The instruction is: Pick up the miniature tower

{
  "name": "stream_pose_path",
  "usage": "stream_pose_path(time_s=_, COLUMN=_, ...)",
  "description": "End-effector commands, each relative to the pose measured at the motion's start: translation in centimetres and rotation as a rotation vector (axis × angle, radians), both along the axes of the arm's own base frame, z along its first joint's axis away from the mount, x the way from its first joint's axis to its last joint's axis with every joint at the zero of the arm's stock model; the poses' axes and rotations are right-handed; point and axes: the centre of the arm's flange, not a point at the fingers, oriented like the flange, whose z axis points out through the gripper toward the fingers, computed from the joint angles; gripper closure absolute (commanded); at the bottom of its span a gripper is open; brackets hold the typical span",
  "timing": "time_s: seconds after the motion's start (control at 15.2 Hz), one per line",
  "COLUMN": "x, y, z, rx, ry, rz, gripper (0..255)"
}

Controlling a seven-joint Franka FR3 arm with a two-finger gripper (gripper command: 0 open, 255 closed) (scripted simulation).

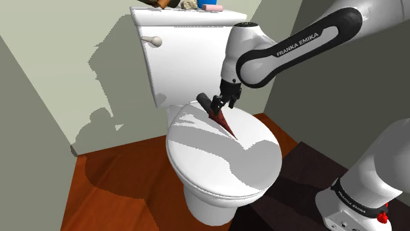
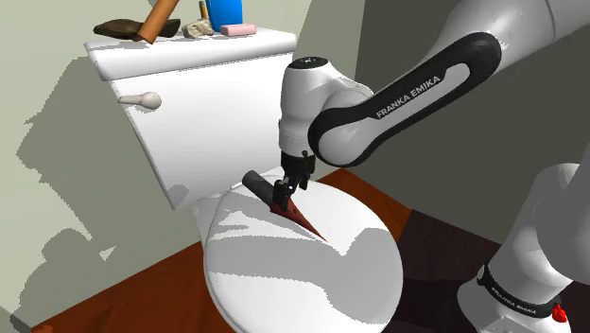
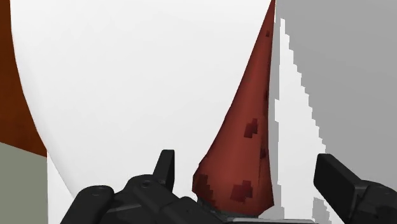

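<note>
**Open gripper (image 1: 222, 105) straddles the fallen miniature tower (image 1: 225, 123)**

Above the gripper and toward the shoulder view's left, a flush lever (image 1: 154, 41) juts from the white cistern (image 1: 177, 65). On the cistern top beyond the gripper sit a brown lump (image 2: 128, 26), a blue container (image 2: 224, 11) whose contents cannot be told, and a pink bar (image 2: 236, 30). The dark red tower lies on its side on the closed toilet lid (image 1: 217, 164), directly beneath the gripper. The fingers (image 3: 164, 167) stand apart on either side of its broad end, not clasping it.
</note>
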Motion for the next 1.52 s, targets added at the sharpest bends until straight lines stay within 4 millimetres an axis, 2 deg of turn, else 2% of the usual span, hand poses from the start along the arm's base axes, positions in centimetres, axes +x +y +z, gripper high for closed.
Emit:
stream_pose_path(time_s=0.0, x=0.2, y=0.2, z=-1.3, rx=0.001, ry=0.000, rz=-0.001, gripper=0)
stream_pose_path(time_s=0.33, x=0.2, y=0.2, z=-3.9, rx=0.001, ry=0.000, rz=-0.001, gripper=0)
stream_pose_path(time_s=0.46, x=0.2, y=0.2, z=-4.2, rx=0.002, ry=0.000, rz=-0.001, gripper=0)
stream_pose_path(time_s=0.53, x=0.2, y=0.2, z=-4.3, rx=0.002, ry=0.000, rz=-0.001, gripper=255)
stream_pose_path(time_s=1.12, x=0.2, y=0.2, z=-4.2, rx=0.001, ry=0.000, rz=-0.001, gripper=255)
stream_pose_path(time_s=1.45, x=0.2, y=0.2, z=-1.6, rx=0.001, ry=0.000, rz=-0.001, gripper=255)
